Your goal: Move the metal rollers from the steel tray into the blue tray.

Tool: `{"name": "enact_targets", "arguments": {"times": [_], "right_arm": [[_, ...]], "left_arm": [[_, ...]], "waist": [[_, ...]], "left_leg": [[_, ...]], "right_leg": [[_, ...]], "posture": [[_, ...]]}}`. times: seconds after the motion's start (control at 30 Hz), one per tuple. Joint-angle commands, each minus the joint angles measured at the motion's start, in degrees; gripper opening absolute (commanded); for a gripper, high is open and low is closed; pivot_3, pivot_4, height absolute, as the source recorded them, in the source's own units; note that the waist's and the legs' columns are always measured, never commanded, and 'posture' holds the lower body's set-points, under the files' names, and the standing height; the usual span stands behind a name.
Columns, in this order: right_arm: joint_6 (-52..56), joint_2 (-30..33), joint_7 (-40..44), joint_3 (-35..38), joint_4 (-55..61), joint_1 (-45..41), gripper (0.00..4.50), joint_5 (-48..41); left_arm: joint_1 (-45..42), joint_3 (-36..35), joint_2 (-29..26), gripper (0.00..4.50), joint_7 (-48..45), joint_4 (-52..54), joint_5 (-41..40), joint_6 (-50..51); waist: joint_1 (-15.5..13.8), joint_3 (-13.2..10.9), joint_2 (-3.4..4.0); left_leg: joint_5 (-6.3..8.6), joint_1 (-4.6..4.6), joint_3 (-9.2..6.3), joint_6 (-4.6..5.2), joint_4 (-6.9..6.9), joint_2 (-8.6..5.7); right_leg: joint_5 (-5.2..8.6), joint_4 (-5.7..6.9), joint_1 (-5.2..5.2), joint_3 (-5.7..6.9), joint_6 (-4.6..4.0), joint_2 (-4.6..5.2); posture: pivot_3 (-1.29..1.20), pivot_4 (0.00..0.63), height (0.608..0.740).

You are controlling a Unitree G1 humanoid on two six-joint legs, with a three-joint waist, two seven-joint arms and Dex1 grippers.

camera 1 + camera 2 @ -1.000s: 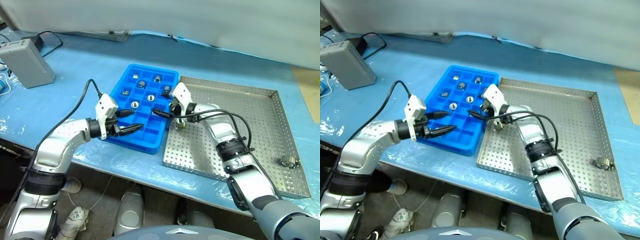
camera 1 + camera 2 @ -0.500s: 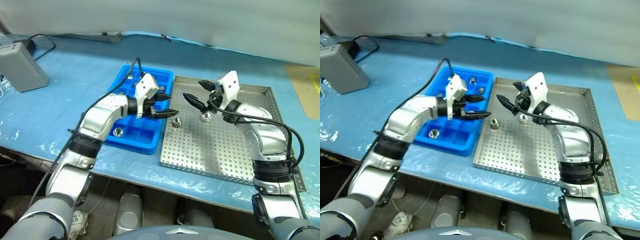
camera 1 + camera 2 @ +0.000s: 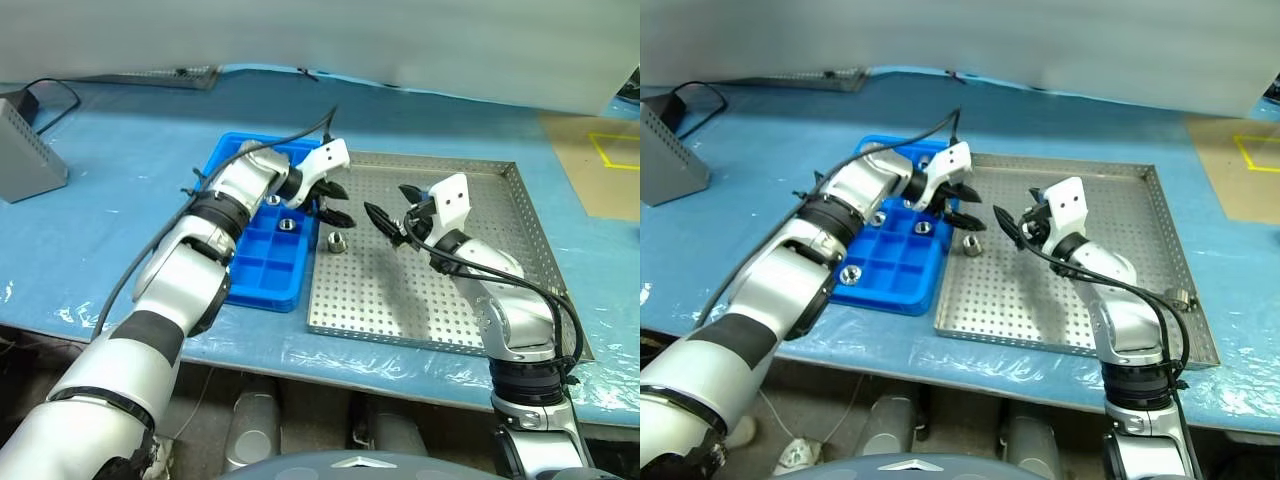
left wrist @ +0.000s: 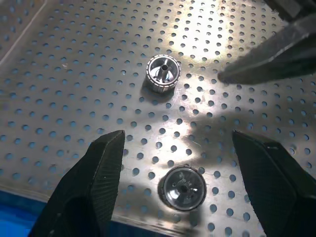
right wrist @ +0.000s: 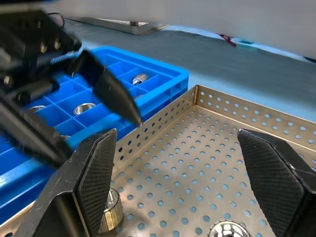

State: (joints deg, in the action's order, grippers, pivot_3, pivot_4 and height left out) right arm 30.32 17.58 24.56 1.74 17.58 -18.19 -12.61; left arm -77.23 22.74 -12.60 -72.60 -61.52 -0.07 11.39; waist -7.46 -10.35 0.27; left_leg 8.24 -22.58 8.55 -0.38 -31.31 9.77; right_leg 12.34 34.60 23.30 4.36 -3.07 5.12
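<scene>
The left end effector hangs over the left edge of the steel tray, just past the edge of the blue tray, with its two black fingers spread and nothing between them. In the left wrist view, one roller stands on end on the perforated floor directly below the gap between the fingers, close to the tray's edge, and a second roller stands on end slightly farther out, ahead of the fingertips. Neither roller touches the left end effector. The right end effector is held level above the tray floor, facing the left end effector across a short gap, its fingers also spread and empty. In the right wrist view, one roller sits below and just beside one finger, and another roller lies between the fingers at floor level, apart from both. The first-named roller rests on the tray floor between the two end effectors, nearer the left one. A further roller lies against the far-right rim, well apart from both end effectors. The blue tray lies beside the left end effector on the counter, and several of its compartments already hold rollers.
</scene>
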Motion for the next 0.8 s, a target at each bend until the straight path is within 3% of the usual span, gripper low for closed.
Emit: {"name": "enact_targets", "arguments": {"times": [0.03, 0.8], "right_arm": [[-2.44, -0.52, -0.91, -1.03, 0.38, -0.16, 4.1, 0.79], [-4.15, -0.21, -3.36, -2.46, 0.22, 2.59, 4.1, 3.94]], "left_arm": [[-2.38, 1.06, 1.06, 3.67, -1.69, -5.25, 4.24, -4.44], [2.77, 0.23, 6.46, 3.67, 2.33, -11.52, 14.36, -8.26]], "waist": [[0.0, 0.0, 0.0], [0.43, -0.01, -0.01]], "left_leg": [[0.01, 0.03, 0.0, 0.01, 0.0, 0.0], [0.1, 0.04, 0.02, 0.34, -0.02, 0.06]], "right_leg": [[0.0, -0.02, -0.03, 0.0, 0.0, 0.0], [-0.01, -0.01, -0.05, 0.06, -0.03, 0.01]], "posture": [[0.0, 0.15, 0.74], [-0.06, 0.15, 0.74]]}}
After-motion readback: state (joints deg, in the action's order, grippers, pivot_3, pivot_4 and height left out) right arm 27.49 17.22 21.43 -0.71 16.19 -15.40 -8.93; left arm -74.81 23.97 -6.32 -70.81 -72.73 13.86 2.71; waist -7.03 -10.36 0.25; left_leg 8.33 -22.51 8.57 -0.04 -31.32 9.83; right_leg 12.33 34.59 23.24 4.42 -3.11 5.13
